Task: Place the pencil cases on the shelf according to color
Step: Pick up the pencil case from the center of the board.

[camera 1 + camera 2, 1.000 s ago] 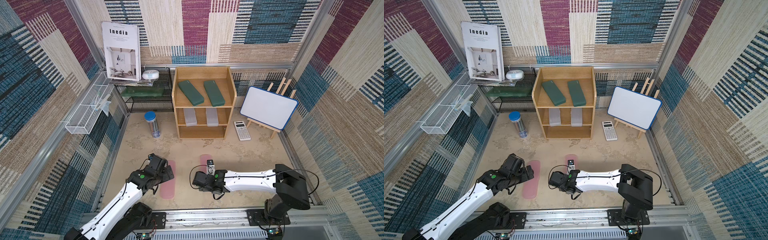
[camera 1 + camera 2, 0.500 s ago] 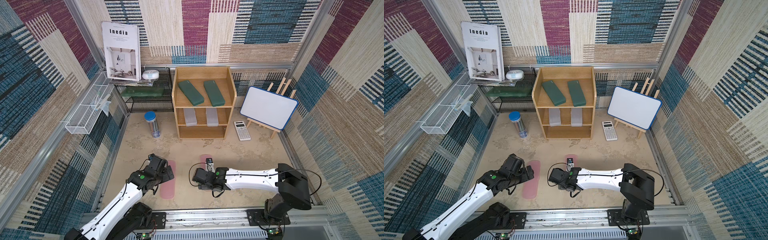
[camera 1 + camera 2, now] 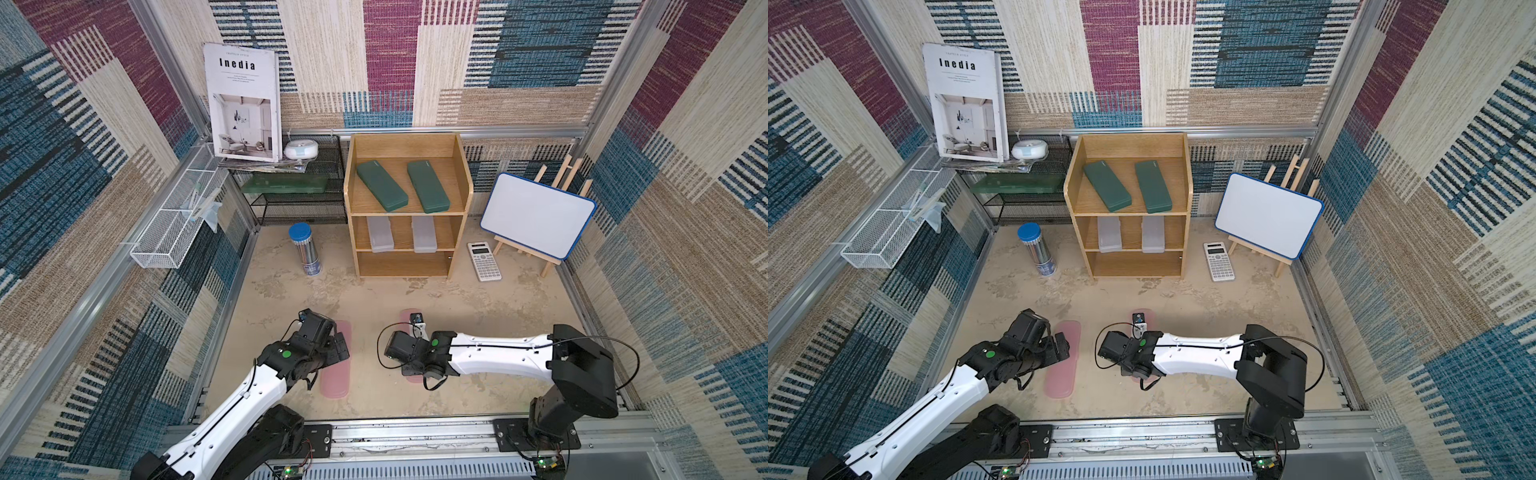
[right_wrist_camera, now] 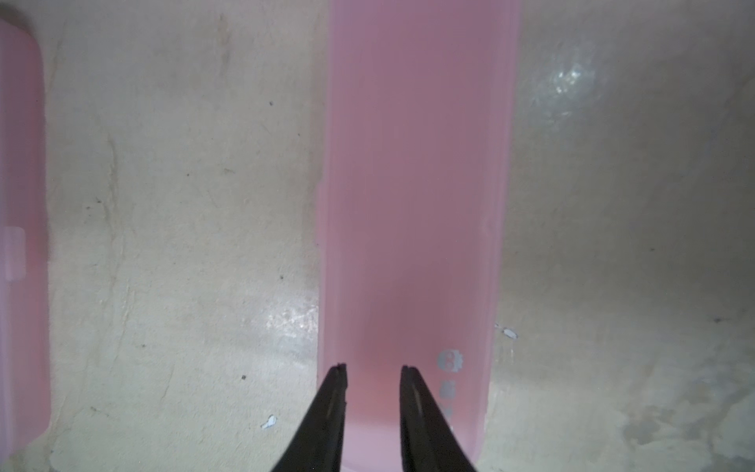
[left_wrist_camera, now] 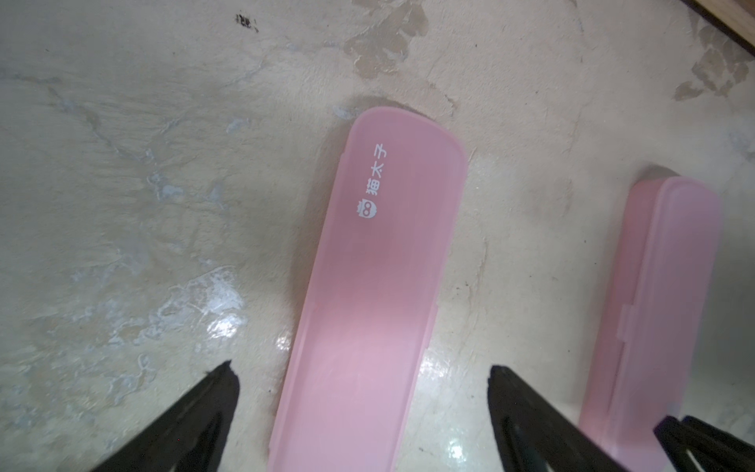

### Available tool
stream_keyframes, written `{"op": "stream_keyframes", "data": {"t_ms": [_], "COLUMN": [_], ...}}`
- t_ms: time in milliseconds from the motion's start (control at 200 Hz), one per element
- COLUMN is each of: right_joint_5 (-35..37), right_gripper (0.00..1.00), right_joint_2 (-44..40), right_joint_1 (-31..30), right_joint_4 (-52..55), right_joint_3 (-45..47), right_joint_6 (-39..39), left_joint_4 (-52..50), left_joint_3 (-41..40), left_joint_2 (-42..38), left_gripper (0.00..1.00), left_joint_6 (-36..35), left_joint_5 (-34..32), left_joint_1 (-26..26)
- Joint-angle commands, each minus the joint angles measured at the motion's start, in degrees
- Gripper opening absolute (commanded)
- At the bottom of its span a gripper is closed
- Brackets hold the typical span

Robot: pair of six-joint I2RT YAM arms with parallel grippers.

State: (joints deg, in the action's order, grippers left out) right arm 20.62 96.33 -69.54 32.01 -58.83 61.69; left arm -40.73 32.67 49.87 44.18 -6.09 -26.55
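We note the left pink case (image 5: 380,265) and right pink case (image 4: 416,163) flat on the table (image 3: 374,291), short of the shelf (image 3: 401,264); left gripper (image 5: 360,365) gapes astride its case, empty, right gripper (image 4: 374,366) pinched nearly shut atop its own, no hold evident, so we judge it should open wide and straddle the edges.

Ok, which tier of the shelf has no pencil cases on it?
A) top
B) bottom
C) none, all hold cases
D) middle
B: the bottom tier of the shelf shows only bare wood, while two green cases lie on top and two frosted cases in the middle.
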Motion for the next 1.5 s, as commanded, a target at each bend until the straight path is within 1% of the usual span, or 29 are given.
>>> {"op": "stream_keyframes", "data": {"t_ms": [0,165,270,356,381,421,481,546,566,656,771,862,1067,1237,1347,1498], "right_joint_5": [-1.7,-2.7,-2.1,-0.4,0.1,0.7,1.2,0.5,0.2,-1.9,-6.0,-6.9,-8.0,-6.9,-6.5,-5.3], "right_gripper": [0.28,0.25,0.26,0.29,0.31,0.37,0.49,0.66,0.70,0.78,0.86,0.93,0.94,0.91,0.88,0.80], "right_joint_2": [1.9,5.1,3.6,1.7,1.1,-0.2,-1.9,-3.3,-3.5,-3.1,-1.0,0.9,2.7,5.1,5.3,3.7], "right_joint_1": [0.2,0.2,0.2,0.2,0.2,0.2,0.2,0.2,0.2,0.1,-0.4,-1.0,-1.2,-1.2,-1.2,-1.4], "right_joint_4": [-3.7,-3.8,-3.1,-0.6,0.4,1.8,3.9,5.5,6.1,8.5,8.0,8.0,3.7,3.4,1.5,1.6], "right_joint_3": [0.8,2.5,3.2,2.0,1.5,0.4,-1.1,-2.5,-2.9,-3.7,-2.5,-1.7,0.0,0.4,1.9,3.6], "right_joint_6": [-1.0,0.5,0.9,1.1,1.1,1.1,1.0,0.6,0.5,1.1,1.3,2.3,2.4,2.9,3.2,4.3], "left_joint_4": [0.8,1.1,1.1,1.0,0.9,0.8,0.7,0.7,0.7,0.6,0.5,0.1,-0.2,-0.3,-0.2,-0.5], "left_joint_3": [-0.4,-1.0,-1.4,-1.4,-1.4,-1.2,-1.0,-0.6,-0.5,-0.3,-0.3,-0.4,-0.3,-0.1,-0.1,0.0], "left_joint_2": [-0.2,-0.4,-0.9,-1.2,-1.3,-1.6,-1.8,-1.9,-1.8,-1.5,-1.3,-1.7,-2.5,-2.2,-2.3,-2.4], "left_gripper": [0.99,0.99,0.99,0.99,0.99,0.99,0.99,0.99,0.99,0.99,0.99,0.99,0.99,0.99,0.99,0.99], "left_joint_6": [-0.2,0.0,0.1,0.2,0.1,0.2,0.0,0.0,-0.1,-0.3,-0.5,-0.6,-0.6,-0.6,-0.6,-0.7], "left_joint_5": [0.3,1.0,1.0,1.0,1.0,1.0,1.0,1.1,1.2,1.3,1.6,1.6,1.3,1.3,1.4,1.3], "left_joint_1": [0.0,0.0,0.0,0.0,0.0,0.0,0.0,0.0,0.0,0.0,0.0,0.0,0.0,0.0,0.0,0.0]}}
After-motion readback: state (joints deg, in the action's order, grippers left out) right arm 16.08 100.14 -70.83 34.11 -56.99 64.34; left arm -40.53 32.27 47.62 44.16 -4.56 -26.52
